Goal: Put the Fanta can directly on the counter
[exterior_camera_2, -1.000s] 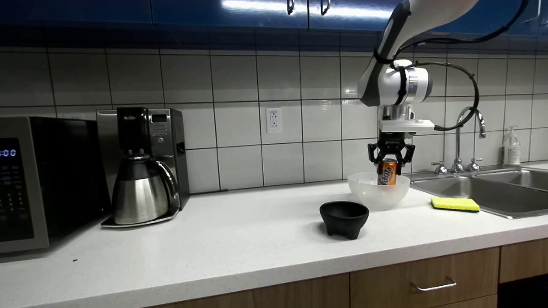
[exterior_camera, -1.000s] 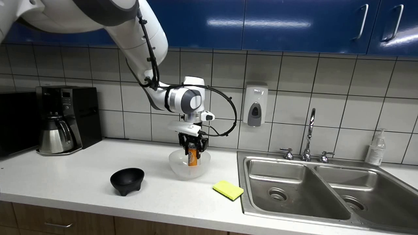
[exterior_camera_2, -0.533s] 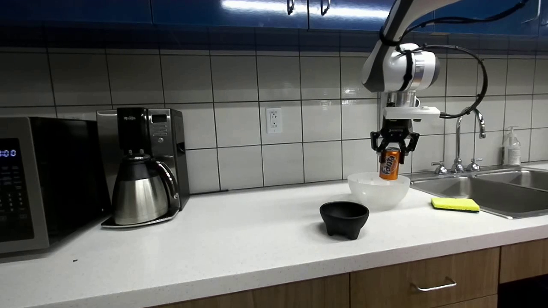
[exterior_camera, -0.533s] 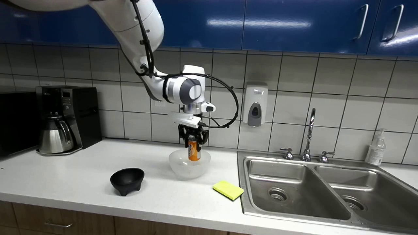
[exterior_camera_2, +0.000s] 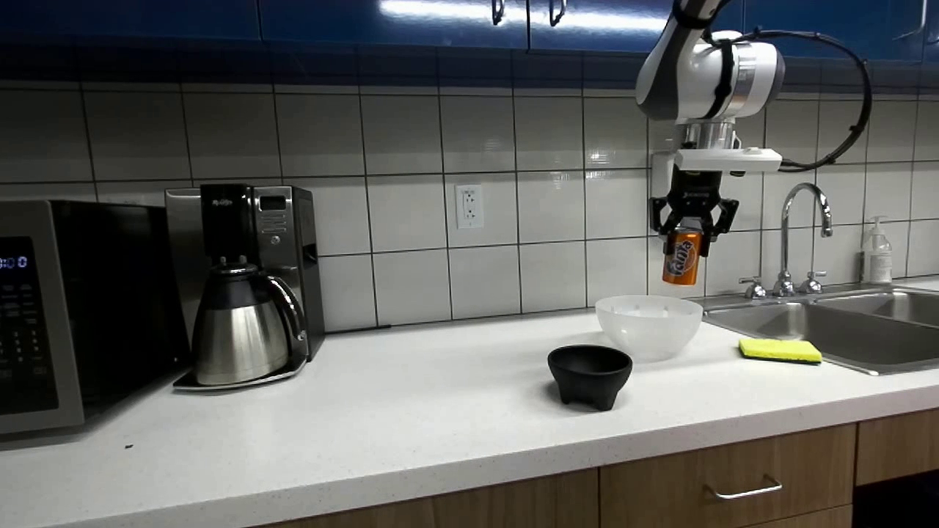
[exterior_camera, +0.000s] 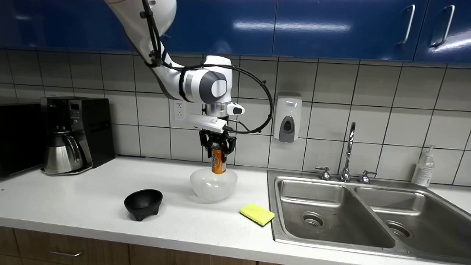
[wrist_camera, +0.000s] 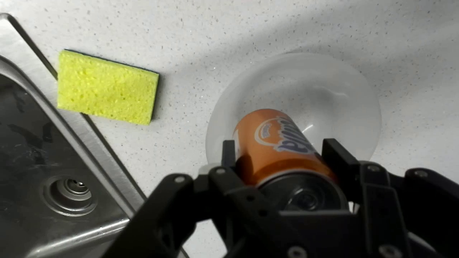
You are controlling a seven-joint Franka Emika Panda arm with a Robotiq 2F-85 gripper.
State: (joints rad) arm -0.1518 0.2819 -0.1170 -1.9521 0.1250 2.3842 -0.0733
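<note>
Coffee maker (exterior_camera: 94,132): is standing toward the left in both exterior views, well apart from the work.
Desk (exterior_camera_2: 411,396): is stretching rightward from there; the flat part just right of the coffee maker is looking, in my judgement, like an easy landing place.
Black bowl (exterior_camera_2: 590,374): is standing nearer the front edge; carrying past it is calling for height.
Translucent bowl (exterior_camera_2: 649,330): is sitting farther back; its rim is the likeliest snag, so going well over it before swinging sideways is making sense.
Fanta can (exterior_camera_2: 681,268): is hanging in the air above the translucent bowl, slightly tilted, touching neither it nor the desk.
Hand (exterior_camera_2: 687,251): is gripping the can's upper half, fingers (wrist_camera: 339,157) pressing from both sides, spread only as far as the can allows. Lowering is wanting a steady squeeze, a levelled can and slow contact; once the base is resting flat, the fingers should be parting evenly.
Sponge (exterior_camera_2: 780,350): is lying right of the translucent bowl; landing there would be missing the task.
Sink (exterior_camera: 276,206): is filling the right end; its edge is offering poor footing.
</note>
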